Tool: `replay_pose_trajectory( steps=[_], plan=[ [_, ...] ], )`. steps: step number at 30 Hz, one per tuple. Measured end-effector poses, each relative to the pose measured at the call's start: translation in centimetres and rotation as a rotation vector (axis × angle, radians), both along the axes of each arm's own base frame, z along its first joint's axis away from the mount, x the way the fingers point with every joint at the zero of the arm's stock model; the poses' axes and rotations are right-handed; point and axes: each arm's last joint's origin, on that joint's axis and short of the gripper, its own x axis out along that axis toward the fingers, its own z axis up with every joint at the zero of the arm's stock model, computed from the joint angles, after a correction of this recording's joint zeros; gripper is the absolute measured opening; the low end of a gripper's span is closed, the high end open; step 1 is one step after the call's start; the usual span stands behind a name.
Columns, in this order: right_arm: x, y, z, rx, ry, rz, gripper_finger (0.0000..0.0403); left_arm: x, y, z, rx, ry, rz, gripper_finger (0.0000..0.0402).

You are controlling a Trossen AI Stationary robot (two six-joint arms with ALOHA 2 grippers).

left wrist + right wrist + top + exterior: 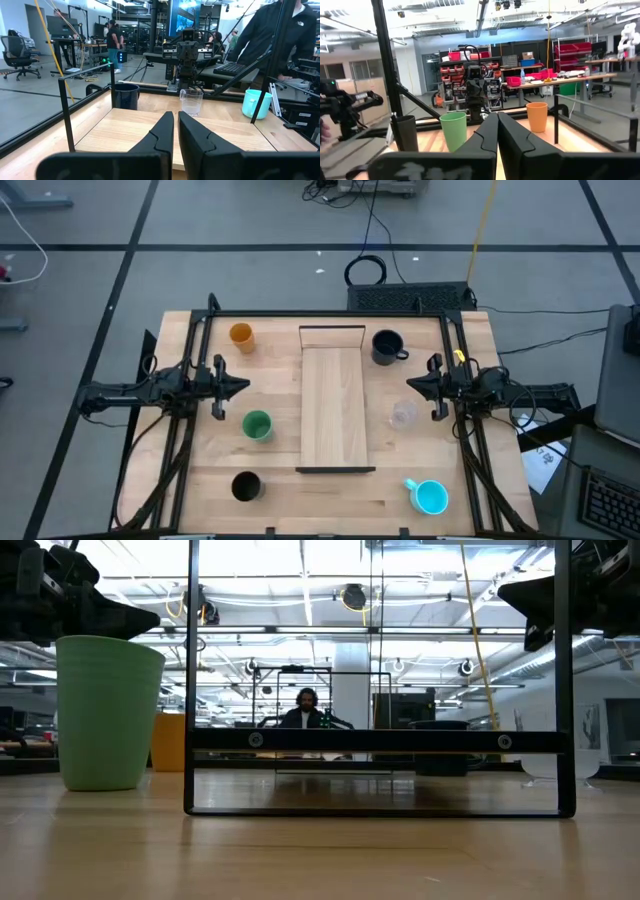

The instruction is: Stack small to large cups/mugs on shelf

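The shelf [335,400] lies lengthwise in the middle of the table. Left of it stand the orange cup [241,335], the green cup [257,425] and the tall black cup [246,486]. Right of it stand the dark mug [386,347], the clear cup [403,414] and the blue mug [430,497]. My left gripper [245,387] hovers shut at the table's left edge, pointing level toward the shelf. My right gripper [410,383] hovers shut at the right edge, facing it. In the wrist views the left fingers [176,125] and the right fingers [497,125] hold nothing.
A black frame [210,310] runs along the table's far and side edges. A person sits beyond the far edge [305,710], and another person [280,35] stands beside the table's right side. Bare tabletop [330,505] lies along the near edge.
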Motion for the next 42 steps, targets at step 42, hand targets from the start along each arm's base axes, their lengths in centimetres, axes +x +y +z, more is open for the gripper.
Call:
replay_pose_trajectory(
  steps=[42],
  plan=[
    [-0.7, -0.4, 2.1, 0.208, -0.254, -0.070, 0.0000, -0.7, 0.3, 2.7, -0.294, -0.334, 0.026, 0.0026]
  ],
)
